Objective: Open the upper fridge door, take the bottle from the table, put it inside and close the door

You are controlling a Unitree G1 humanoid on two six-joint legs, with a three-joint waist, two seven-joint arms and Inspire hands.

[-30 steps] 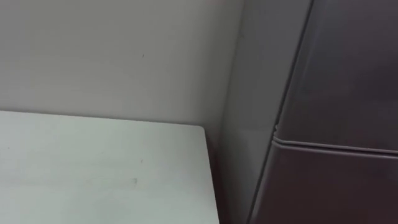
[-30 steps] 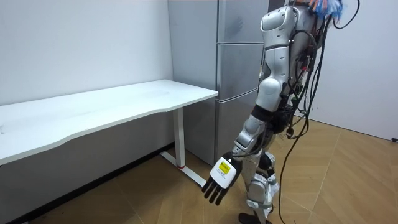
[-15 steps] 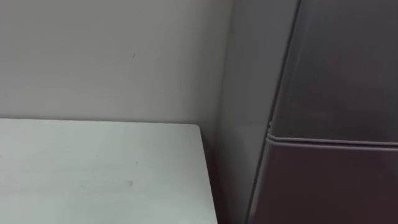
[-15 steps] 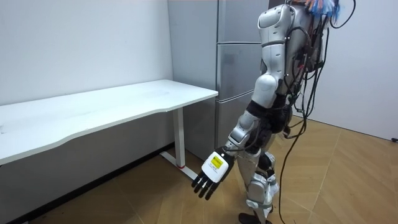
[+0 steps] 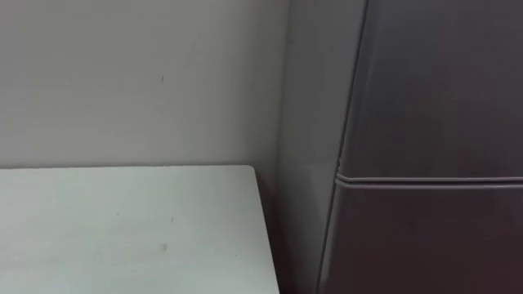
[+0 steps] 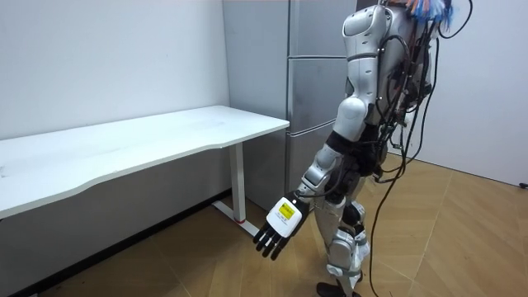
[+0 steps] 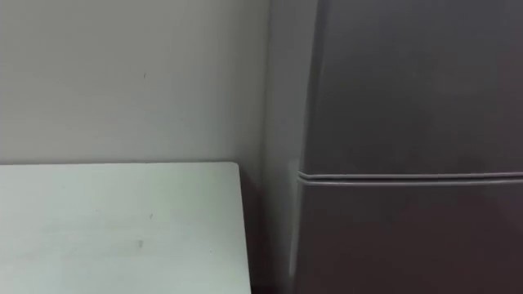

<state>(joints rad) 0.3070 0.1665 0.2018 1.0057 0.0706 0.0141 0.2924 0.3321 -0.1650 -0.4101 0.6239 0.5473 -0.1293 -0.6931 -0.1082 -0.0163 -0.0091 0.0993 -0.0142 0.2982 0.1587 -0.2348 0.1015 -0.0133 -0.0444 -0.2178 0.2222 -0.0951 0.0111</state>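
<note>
The robot stands facing the grey fridge, its doors apparently closed, beside a white table. Its left hand hangs empty, fingers straight. The yellow label on the hand's back is too small to read. Where the bottle is cannot be told.

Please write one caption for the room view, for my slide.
Robot standing before the closed fridge, beside the white table, its left hand hanging open and empty.

Eye views close on fridge and table corner; room view farther off, shares both.
</note>
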